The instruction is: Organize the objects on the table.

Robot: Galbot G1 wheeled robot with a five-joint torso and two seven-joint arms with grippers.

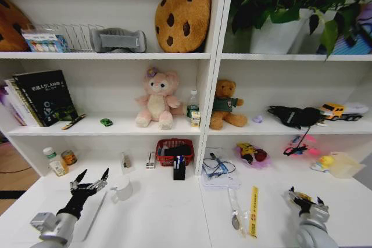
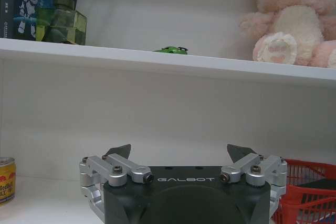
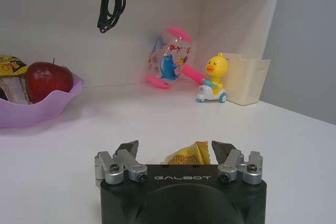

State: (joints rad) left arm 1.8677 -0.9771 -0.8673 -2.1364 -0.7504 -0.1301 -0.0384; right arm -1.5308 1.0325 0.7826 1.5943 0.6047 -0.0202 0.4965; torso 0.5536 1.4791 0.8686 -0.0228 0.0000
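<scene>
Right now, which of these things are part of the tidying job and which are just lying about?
Job: yellow snack bag, desk.
Lying about: mug, ruler, pink bunny, teddy, cookie cushion.

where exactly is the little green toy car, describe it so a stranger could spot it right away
Find the white shelf one level above the desk, on the left half of the shelving. The green toy car sits there alone, between the black book and the pink plush bunny. It is the smallest item there and the only bright green one.
</scene>
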